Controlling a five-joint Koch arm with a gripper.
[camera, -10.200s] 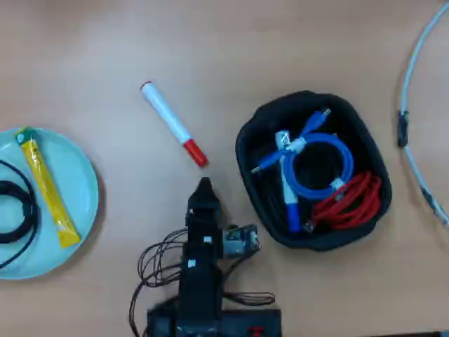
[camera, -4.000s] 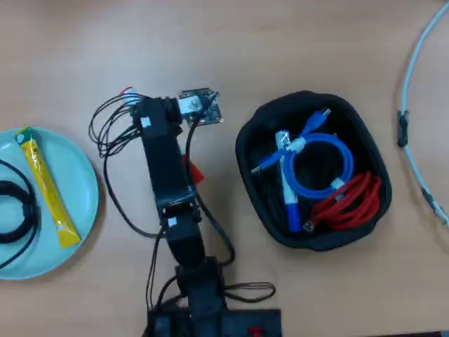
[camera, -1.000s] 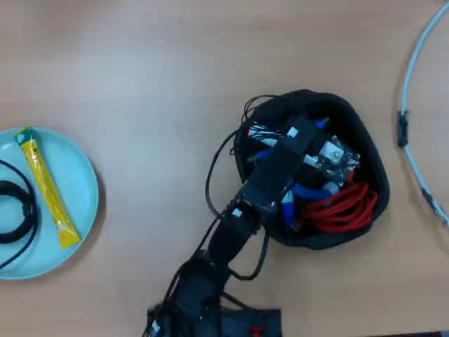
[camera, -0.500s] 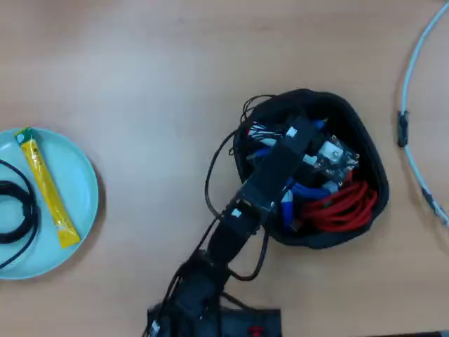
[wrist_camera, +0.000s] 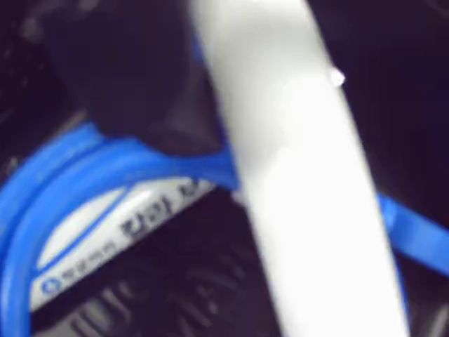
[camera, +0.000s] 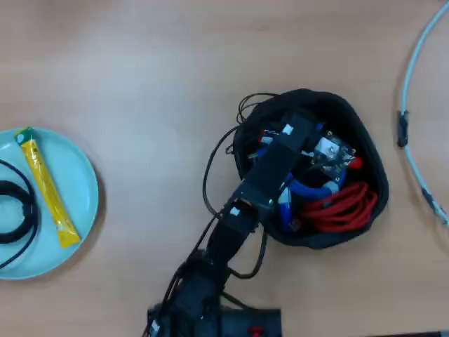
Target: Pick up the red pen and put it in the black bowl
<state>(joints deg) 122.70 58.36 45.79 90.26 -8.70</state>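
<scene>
While the arm [camera: 270,168] reaches into the black bowl [camera: 372,168] holding red cord [camera: 344,207] and blue cable [camera: 312,191], white pen barrel [wrist_camera: 295,175] runs top to bottom in wrist view, jaws' grip unclear.

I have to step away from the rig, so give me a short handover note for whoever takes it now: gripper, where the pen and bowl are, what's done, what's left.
Gripper: down inside the black bowl, hidden under the arm in the overhead view; open or shut cannot be told.
Red pen: a white barrel, probably the pen, crosses the blurred wrist view; no red end shows, so unconfirmed.
Bowl: right of centre on the table, already holding a red cable and a blue ring.
Done: arm has reached the bowl.
Left: confirm the pen is released in the bowl, then lift the arm clear.
</scene>
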